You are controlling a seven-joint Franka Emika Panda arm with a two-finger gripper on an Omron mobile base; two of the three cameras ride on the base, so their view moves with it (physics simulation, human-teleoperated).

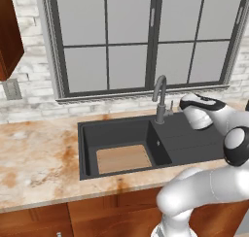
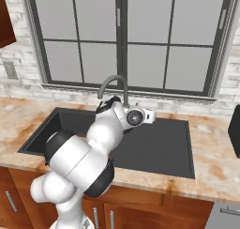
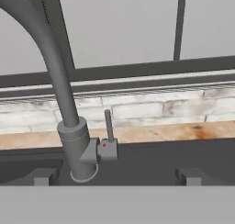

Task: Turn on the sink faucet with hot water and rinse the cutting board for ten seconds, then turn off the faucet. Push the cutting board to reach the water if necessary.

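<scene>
The grey gooseneck sink faucet [image 1: 160, 99] [image 2: 114, 83] [image 3: 69, 126] stands behind the dark sink [image 1: 85, 148], between the deep basin and the ribbed drainboard [image 2: 161, 146]. Its small side lever [image 3: 108, 123] points straight up, with a red dot at its base. I see no water at the spout. The tan cutting board [image 1: 124, 159] lies flat on the basin floor, towards the right wall. My gripper [image 1: 183, 105] [image 3: 117, 177] hovers over the drainboard just right of the faucet and faces the lever. It is open, with the fingertips [image 3: 43, 176] spread wide and nothing between them.
A marbled orange counter [image 1: 34, 158] surrounds the sink. A white brick backsplash and a large window [image 1: 146, 37] lie behind the faucet. A wall outlet [image 1: 11, 89] and a wooden cabinet [image 1: 7, 32] sit at the far left. A dark object [image 2: 234, 129] stands at the right.
</scene>
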